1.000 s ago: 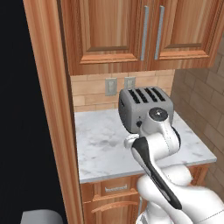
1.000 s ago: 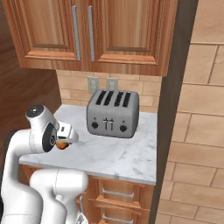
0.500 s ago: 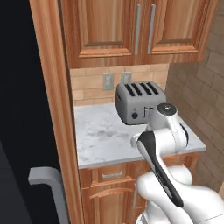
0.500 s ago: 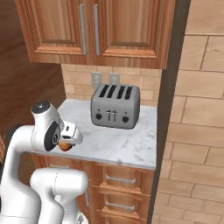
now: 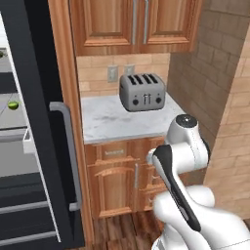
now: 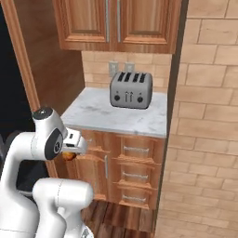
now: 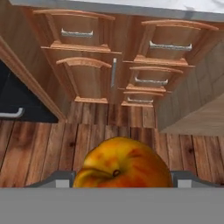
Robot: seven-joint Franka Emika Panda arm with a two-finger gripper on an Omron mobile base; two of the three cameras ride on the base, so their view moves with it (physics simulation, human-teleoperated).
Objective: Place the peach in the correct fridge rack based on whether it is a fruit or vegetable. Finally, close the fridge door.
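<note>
The whole scene has slid sideways across both base views over the last second: the toaster [image 5: 143,92] and marble counter [image 5: 110,119] now sit further off, and the open fridge door [image 5: 46,141] with its grey handle [image 5: 68,156] has come into the left base view. That reads as the base driving back and turning toward the fridge, not as anything on the counter moving, so the carry leg of the task looks well under way while placing and closing the door are not yet done. The gripper [image 6: 70,153] hangs low in front of the arm's elbow, pointing down at the wooden floor [image 7: 39,144] with the drawer fronts [image 7: 148,65] ahead of it. It is clamped partway closed on the peach [image 7: 124,164], which sits between the finger tips, orange with a red blush, and shows as a small orange spot under the hand in the right base view. The fridge interior lies well off to the gripper's left, where a small green fruit [image 5: 13,104] rests on a shelf [image 5: 12,134]; which rack suits the peach cannot be settled from here.
</note>
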